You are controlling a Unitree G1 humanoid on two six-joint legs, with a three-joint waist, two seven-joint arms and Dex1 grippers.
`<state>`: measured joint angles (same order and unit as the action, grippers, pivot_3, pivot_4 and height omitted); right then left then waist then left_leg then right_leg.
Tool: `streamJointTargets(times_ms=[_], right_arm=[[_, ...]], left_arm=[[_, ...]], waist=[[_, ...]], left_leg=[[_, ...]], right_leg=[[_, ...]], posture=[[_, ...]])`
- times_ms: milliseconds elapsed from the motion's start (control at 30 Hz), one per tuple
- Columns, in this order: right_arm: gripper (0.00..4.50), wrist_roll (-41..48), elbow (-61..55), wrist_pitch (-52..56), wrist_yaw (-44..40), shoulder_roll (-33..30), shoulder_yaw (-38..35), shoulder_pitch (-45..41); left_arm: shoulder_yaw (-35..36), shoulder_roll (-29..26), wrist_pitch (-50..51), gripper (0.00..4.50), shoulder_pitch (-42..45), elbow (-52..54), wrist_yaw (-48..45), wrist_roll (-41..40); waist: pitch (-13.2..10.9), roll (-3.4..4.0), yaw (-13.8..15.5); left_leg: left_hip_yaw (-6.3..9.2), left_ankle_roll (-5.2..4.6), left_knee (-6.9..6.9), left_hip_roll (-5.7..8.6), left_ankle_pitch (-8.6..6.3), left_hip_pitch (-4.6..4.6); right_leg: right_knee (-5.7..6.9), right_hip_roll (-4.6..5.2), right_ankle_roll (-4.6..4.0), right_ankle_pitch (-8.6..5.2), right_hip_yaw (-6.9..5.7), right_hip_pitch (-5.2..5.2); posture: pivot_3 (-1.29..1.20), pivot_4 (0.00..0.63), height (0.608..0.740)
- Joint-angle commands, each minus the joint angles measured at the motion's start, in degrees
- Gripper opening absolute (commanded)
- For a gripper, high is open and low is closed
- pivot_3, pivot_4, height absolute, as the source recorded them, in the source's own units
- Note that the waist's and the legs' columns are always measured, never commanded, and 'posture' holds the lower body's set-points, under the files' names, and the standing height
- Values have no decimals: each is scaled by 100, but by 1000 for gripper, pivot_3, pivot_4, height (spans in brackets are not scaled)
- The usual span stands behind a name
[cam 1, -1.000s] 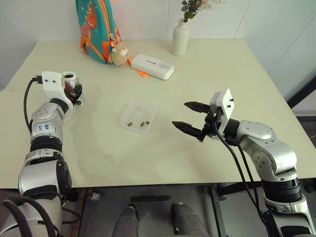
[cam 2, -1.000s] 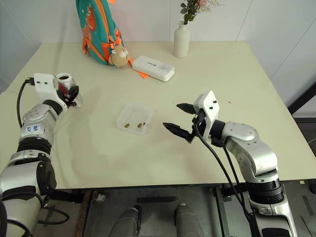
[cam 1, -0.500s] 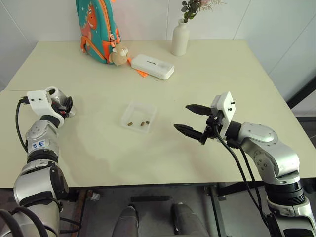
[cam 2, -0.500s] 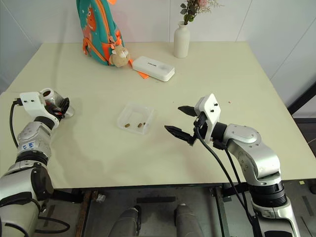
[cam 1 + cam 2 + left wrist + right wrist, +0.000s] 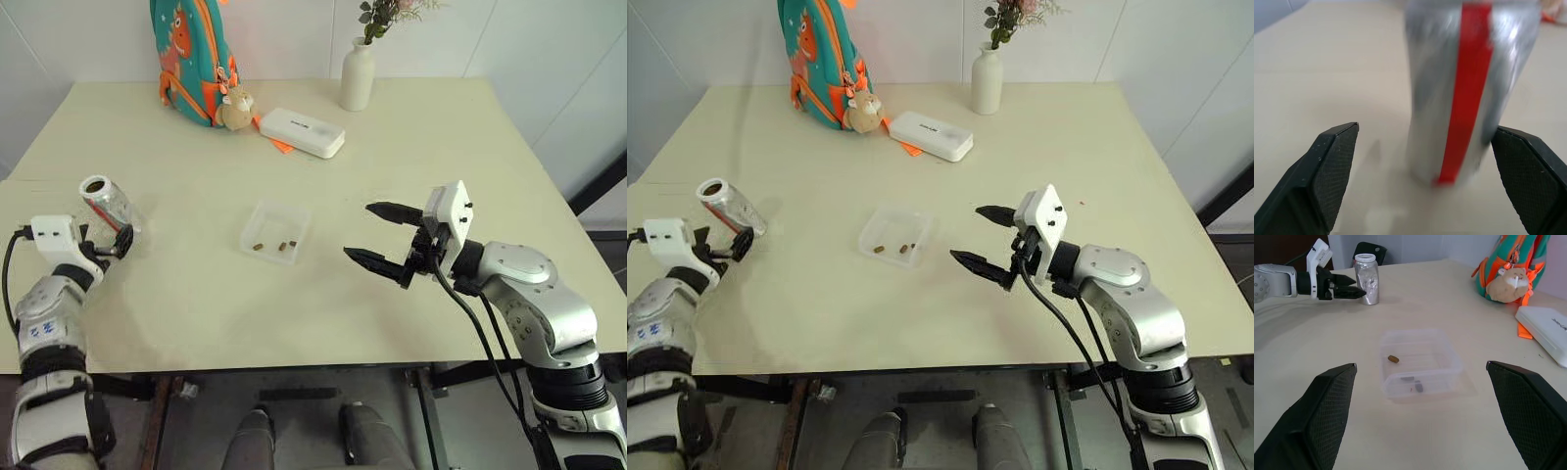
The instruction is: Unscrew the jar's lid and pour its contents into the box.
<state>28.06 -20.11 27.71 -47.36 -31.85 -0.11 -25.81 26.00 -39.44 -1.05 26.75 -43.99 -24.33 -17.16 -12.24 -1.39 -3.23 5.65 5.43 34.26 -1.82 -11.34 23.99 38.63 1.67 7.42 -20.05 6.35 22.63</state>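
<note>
On the desk [image 5: 411, 157], at its left edge, the left gripper [image 5: 110, 245] has its jaws spread wide, holding nothing. Just beyond its fingertips [image 5: 1354, 293] the jar [image 5: 106, 203] stands upright with its mouth uncapped and a red stripe down its side. Near the desk's middle sits the box [image 5: 275, 231], with a few brown contents [image 5: 273, 246] inside. To the right, the right gripper [image 5: 380, 235] hovers near the box, jaws open and empty.

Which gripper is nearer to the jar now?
Left. The left gripper is open right beside the jar, which stands upright on the table. The right gripper is open far away, beyond the clear box.
</note>
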Motion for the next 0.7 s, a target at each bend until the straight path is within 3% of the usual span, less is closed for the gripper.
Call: streamJointTargets(times_ms=[33,200,333,433,533,700], right_arm=[[4500,-75,27,-389,-230,-110,-49,-71],[4500,-111,255,-589,-542,-264,-73,-56],[4500,-304,361,-1125,-854,-447,-124,166],[4500,-407,479,-1484,-1149,-655,-169,337],[4500,-301,550,-1383,-1329,-892,-303,449],[4500,-164,696,-1299,-1416,-1143,-631,479]], left_arm=[[319,-163,388,4481,-715,1083,263,-99],[417,-445,689,4481,-1611,2282,-196,-151],[302,-813,-245,4481,-1972,3237,-1223,-158],[135,-981,289,4481,-1953,3892,-1924,-670],[-437,-1358,-43,4481,-1829,4139,-3045,-602],[-897,-1569,-319,4481,-1387,4123,-3941,-645]], waist=[[1,-2,-2],[3,-6,8],[4,-8,79],[4,-8,142],[3,-8,139],[3,-7,105]], left_leg=[[0,0,0,0,0,-2],[-2,0,-1,-1,0,-15],[-6,0,-19,-3,3,-24],[-25,-2,-36,-6,4,-35],[-50,-6,-48,-5,1,-51],[-65,-6,-77,-10,1,-57]], right_leg=[[1,2,-1,0,1,-2],[-6,2,-9,6,0,-14],[-36,3,-24,7,-4,-24],[-77,7,-31,11,1,-40],[-88,14,-29,11,17,-47],[-87,12,-33,9,28,-30]], posture=[[0,150,740],[0,150,740],[0,150,740],[0,150,740],[0,150,740],[0,150,740]])
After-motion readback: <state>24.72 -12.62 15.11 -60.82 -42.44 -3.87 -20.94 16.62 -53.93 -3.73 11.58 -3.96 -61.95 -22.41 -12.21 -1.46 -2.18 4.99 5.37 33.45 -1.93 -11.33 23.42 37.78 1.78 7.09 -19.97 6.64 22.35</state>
